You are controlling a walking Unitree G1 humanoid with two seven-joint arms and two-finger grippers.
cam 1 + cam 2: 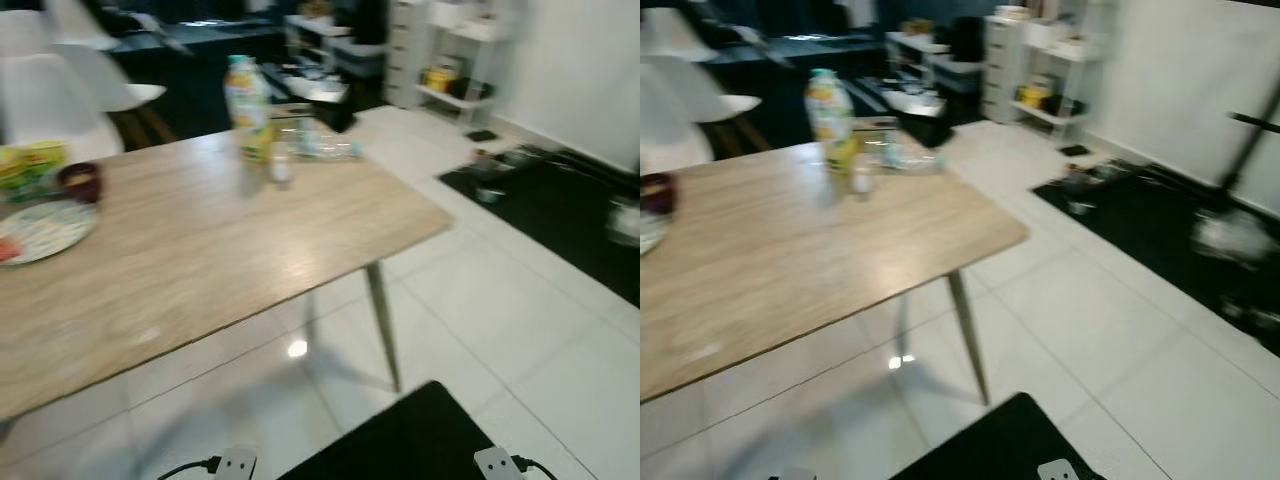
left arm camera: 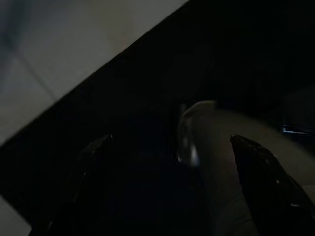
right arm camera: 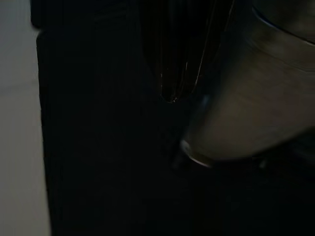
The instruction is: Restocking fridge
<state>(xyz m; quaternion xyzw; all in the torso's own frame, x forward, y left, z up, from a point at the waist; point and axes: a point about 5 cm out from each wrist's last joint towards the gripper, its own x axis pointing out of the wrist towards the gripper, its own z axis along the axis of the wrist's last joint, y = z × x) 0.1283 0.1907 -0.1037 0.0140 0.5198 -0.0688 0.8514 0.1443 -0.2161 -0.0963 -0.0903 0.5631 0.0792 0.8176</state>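
Observation:
A juice bottle [image 1: 248, 110] with a yellow-green label stands upright at the far side of a light wooden table [image 1: 220, 260]. Beside it are a small white item [image 1: 281, 170] and a clear plastic thing [image 1: 325, 147], both blurred. In the dark left wrist view my left gripper [image 2: 179, 187] hangs low beside my body, its two black fingers [image 2: 91, 167] spread wide with nothing between them. The right wrist view is dark too, and shows one black finger [image 3: 172, 73] next to a silver part of my body.
A patterned plate [image 1: 40, 232], a dark red cup [image 1: 80, 180] and a green-yellow pack [image 1: 28, 165] sit at the table's left end. White chairs [image 1: 60, 80] stand behind. White tiled floor [image 1: 500, 330] stretches right, with a black mat [image 1: 560, 210] and shelves [image 1: 455, 50] beyond.

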